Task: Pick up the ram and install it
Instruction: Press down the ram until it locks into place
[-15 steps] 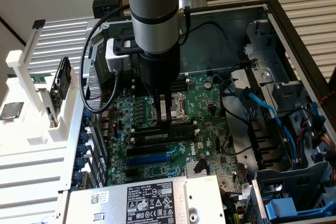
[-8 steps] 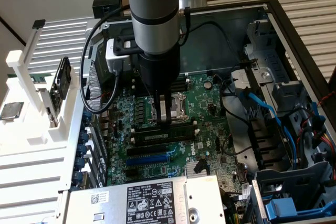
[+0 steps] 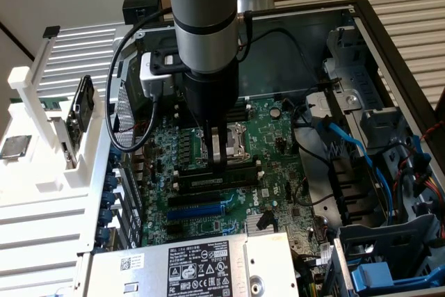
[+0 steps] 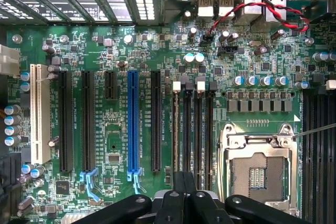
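The grey, cylindrical robot arm reaches down into an open metal computer case, its black pincer pressed shut with fingertips down on the long, narrow, dark green ram stick. That stick stands edge-up in one of the black plastic memory slots of the glossy green motherboard, just beside the square, silver-framed processor socket. A long blue expansion slot lies parallel nearby. A white slotted plastic rack stands outside the case, toward the exterior view's left.
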